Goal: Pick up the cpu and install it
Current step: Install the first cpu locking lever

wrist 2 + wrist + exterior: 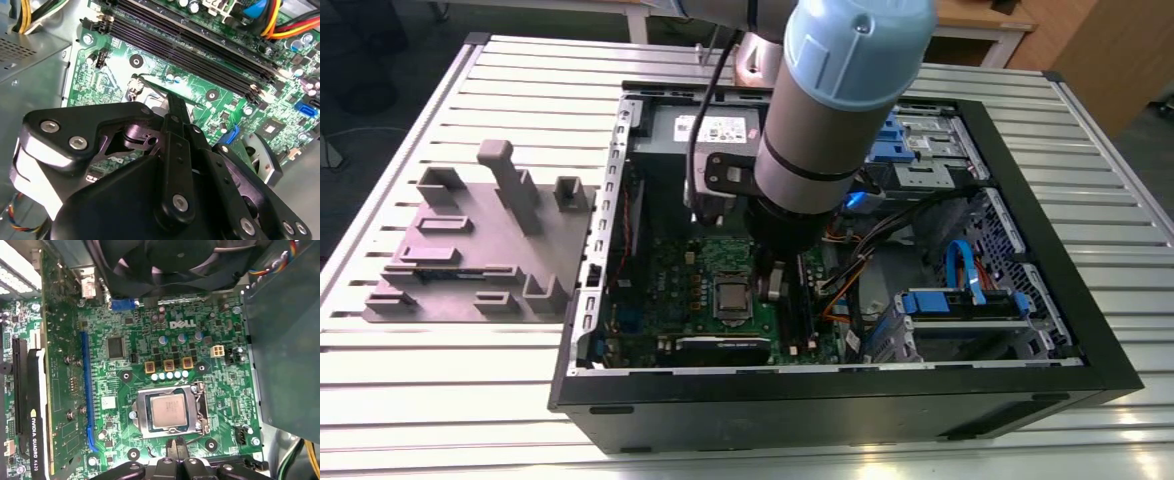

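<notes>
cpu (167, 411) seated in socket frame (199, 410), inside case (1067, 300); end effector (176, 450) closed, empty.

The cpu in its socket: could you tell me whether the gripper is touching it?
Apart. In the first wrist view the gripper ends short of the socket frame, with green board showing between it and the cpu.

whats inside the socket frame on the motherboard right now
The cpu sits inside the socket frame, silvery top facing up. Whatever lies under the chip is covered.
</notes>
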Motion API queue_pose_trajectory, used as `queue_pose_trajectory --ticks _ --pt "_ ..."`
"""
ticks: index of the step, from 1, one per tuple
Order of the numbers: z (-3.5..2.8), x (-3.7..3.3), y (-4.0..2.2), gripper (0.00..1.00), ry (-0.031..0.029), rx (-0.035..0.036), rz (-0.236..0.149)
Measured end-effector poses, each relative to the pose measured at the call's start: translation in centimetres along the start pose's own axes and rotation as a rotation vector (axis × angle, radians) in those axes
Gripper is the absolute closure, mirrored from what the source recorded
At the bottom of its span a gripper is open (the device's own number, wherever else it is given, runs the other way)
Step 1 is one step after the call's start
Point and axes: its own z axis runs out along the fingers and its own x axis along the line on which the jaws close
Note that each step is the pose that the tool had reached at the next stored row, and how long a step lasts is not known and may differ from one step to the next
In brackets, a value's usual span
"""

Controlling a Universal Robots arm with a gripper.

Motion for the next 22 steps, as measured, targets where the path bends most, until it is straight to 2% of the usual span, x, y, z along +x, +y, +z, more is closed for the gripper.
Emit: queue_pose_trajectory --ticks 4,6,8,11,12,22 --pt "0.18 0.15 -0.04 0.89 0.0024 -0.0011 -0.027" --pt "0.22 0.24 -0.05 0.89 0.0070 -0.0007 -0.030" --pt "0.23 0.26 -0.05 0.89 0.0201 0.0000 -0.034" --pt "0.29 0.27 -0.05 0.89 0.0442 0.0016 -0.045" --pt "0.33 0.27 -0.06 0.89 0.0487 0.0019 -0.050" --pt "1.30 0.35 -0.18 0.89 0.0547 0.0010 -0.106"
